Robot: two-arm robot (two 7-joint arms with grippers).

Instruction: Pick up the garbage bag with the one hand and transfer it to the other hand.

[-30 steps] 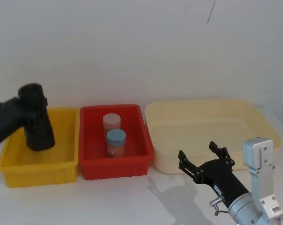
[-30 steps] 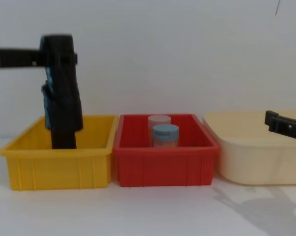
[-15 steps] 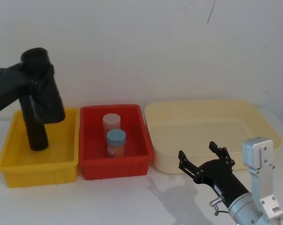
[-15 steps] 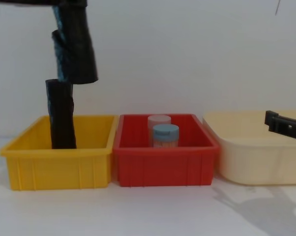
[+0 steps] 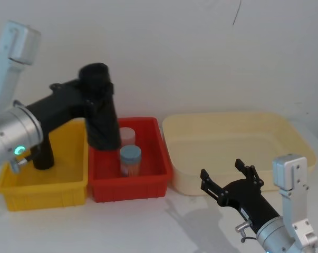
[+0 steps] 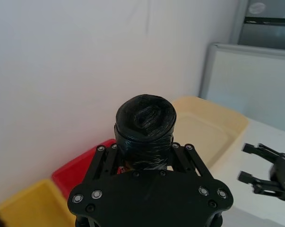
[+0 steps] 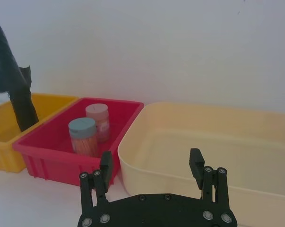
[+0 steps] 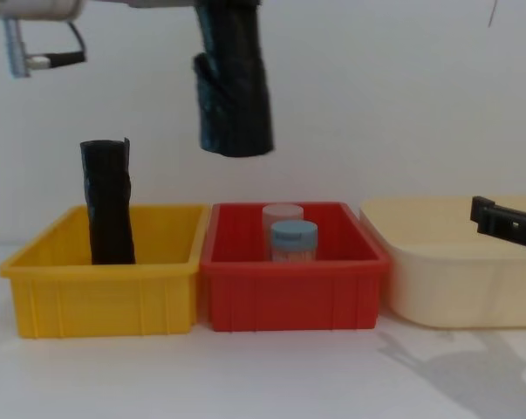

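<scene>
Fingers [image 6: 104, 160] of the black two-finger left gripper [image 5: 98, 99], on a silver-grey arm, are clamped near the top of the thick, glossy black rolled garbage bag [image 8: 235, 87]. The roll is held upright in the air over the left end of the red plastic bin [image 8: 293, 292], well clear of it. The black long-fingered right gripper [image 5: 221, 168] hovers low before the cream plastic tub [image 8: 437, 279], fingers spread apart.

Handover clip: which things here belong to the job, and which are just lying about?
Job: garbage bag, held aloft by the left gripper; right gripper, open, near the cream tub.
Lying about: slim black roll in yellow bin; two jars in red bin.
</scene>
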